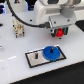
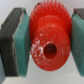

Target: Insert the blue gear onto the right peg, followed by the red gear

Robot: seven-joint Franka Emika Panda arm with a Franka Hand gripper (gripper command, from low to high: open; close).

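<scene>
Glossy plastic red gear (image 2: 48, 41); fingers' (image 2: 23, 42) teal pads look rubbery, matt.

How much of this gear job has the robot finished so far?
About half, it seems. The blue gear already sits on the grey plate, apparently over the right peg, whose tip still shows. The red gear is in hand: the wrist view shows it clamped between the fingers, held in the air above the bare table. What remains is to carry it over, lower it onto that same spot and release it.
</scene>
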